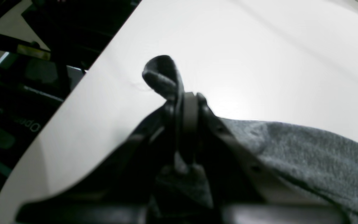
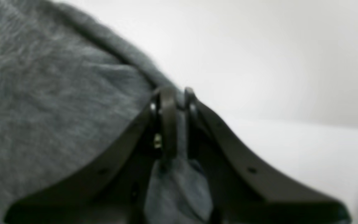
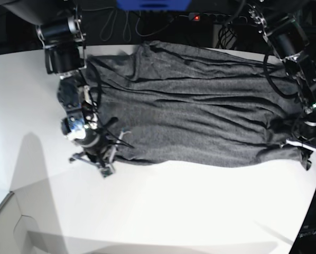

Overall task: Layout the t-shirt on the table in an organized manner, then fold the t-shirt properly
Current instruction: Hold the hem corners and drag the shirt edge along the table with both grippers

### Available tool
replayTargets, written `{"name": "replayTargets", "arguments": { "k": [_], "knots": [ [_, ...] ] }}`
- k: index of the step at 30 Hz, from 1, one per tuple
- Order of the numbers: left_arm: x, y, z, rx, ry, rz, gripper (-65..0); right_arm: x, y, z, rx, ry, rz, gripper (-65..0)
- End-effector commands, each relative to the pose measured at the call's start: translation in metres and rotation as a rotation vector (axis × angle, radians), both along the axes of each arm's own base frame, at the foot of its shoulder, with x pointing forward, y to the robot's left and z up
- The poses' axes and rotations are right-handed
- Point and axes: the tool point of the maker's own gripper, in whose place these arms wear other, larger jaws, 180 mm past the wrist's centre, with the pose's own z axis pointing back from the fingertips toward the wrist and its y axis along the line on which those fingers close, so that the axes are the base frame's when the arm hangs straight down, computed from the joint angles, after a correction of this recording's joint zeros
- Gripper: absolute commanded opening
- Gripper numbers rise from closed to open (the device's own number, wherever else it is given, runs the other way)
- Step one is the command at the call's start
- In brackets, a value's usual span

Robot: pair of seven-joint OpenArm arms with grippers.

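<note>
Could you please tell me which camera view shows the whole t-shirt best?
The base view: the t-shirt lies spread across the table, seen edge to edge. Each wrist view shows only the part of the shirt around its own gripper.

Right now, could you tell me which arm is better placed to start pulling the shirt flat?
Neither alone: the left tool and right tool each pinch a near corner of the shirt.
</note>
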Motion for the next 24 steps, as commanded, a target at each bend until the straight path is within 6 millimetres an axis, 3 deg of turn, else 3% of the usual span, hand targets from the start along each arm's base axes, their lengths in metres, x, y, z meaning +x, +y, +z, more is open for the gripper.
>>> {"name": "replayTargets", "arguments": {
  "k": [1, 4, 8, 17, 20, 24],
  "knots": [
    [0.008, 0.008, 0.026, 0.033, -0.07, 0.003, -64.9, 0.014, 0.004, 0.028, 0.027, -0.086, 0.009, -61.6],
    [0.009, 0.007, 0.028, 0.003, -0.093, 0.004, -64.9, 0.011, 0.005, 0.038, 0.031, -0.118, 0.012, -61.4],
    [0.01, 0.013, 0.035, -0.056, -0.133, 0.007, -64.9, 0.01, 0.006, 0.038, 0.032, -0.117, 0.013, -58.5],
    [0.027, 0.029, 0.034, -0.094, -0.129, 0.031, -64.9, 0.017, 0.015, 0.046, 0.045, -0.135, 0.021, -37.0],
    [0.037, 0.033, 0.024, -0.137, -0.11, 0.044, -64.9, 0.026, 0.019, 0.036, 0.052, -0.099, 0.017, -33.6],
    [0.04, 0.035, 0.017, -0.164, -0.1, 0.055, -64.9, 0.03, 0.014, 0.017, 0.049, -0.04, 0.003, -33.7]
  ]
}}
